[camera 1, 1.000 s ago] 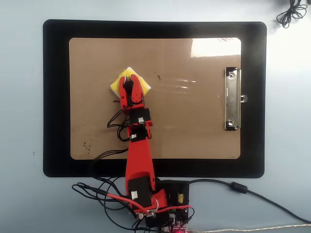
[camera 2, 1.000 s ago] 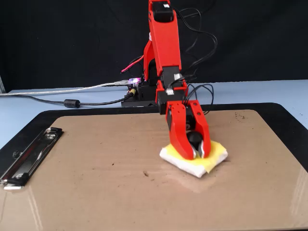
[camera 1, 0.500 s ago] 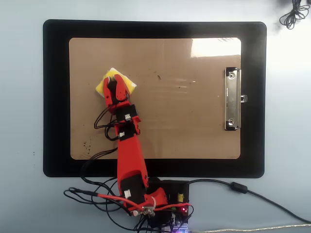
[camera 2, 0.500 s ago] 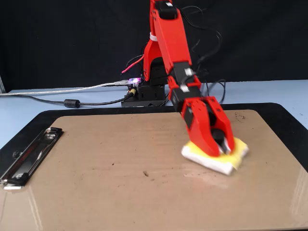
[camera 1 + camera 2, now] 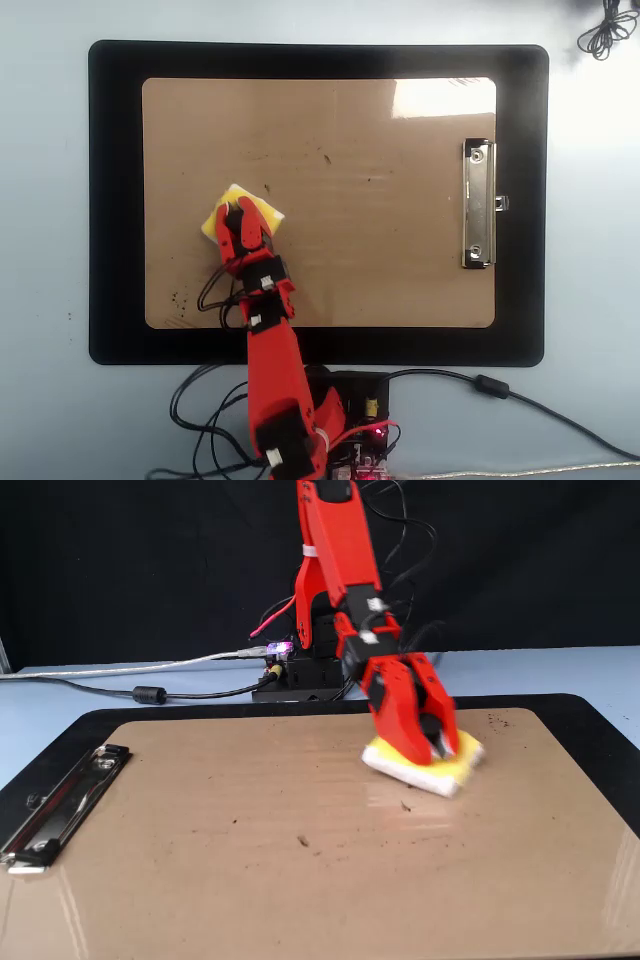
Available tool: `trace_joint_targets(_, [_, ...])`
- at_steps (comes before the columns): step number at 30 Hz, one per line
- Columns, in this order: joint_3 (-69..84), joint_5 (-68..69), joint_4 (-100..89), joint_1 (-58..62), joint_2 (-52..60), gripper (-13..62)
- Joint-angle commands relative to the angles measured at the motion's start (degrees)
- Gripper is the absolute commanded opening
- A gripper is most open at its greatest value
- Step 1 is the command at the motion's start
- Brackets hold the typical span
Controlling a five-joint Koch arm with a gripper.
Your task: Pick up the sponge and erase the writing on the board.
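The yellow sponge (image 5: 268,211) lies flat on the left half of the tan board (image 5: 400,280) in the overhead view. In the fixed view the sponge (image 5: 466,751) sits on the board's (image 5: 250,880) far right part. My red gripper (image 5: 236,210) reaches down onto the sponge's middle and is shut on it, the black knob showing between its fingers; it also shows in the fixed view (image 5: 430,748). No handwritten letters show on the board. Only a few dark specks (image 5: 326,158) remain, also seen in the fixed view (image 5: 303,840).
The board lies on a larger black mat (image 5: 115,200). Its silver clip (image 5: 478,205) is at the right edge overhead and at the left in the fixed view (image 5: 60,805). The arm's base (image 5: 300,420) and cables (image 5: 520,400) sit by the mat's near edge.
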Motion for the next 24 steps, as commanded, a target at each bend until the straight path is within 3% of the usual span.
trace_joint_targets(1, [-8.1,-1.7,-2.7,-0.9,-8.7,-7.7])
trace_joint_targets(3, [-14.7,-1.7,-3.3,-0.7,-14.5,-7.7])
trace_joint_targets(6, [-10.1,-1.7,-3.3,0.6,-11.5,-7.8])
trace_joint_targets(10, [13.9,-1.6,-3.3,5.3,11.8,-7.7])
trace_joint_targets(13, [21.3,-1.6,-3.3,9.0,21.2,-7.7])
trace_joint_targets(16, [16.7,-1.6,-4.5,9.0,13.7,-7.7])
trace_joint_targets(21, [-8.0,-1.8,-14.6,3.7,-16.7,-7.7])
trace_joint_targets(24, [-12.1,-1.9,-13.5,1.5,-19.7,-7.7])
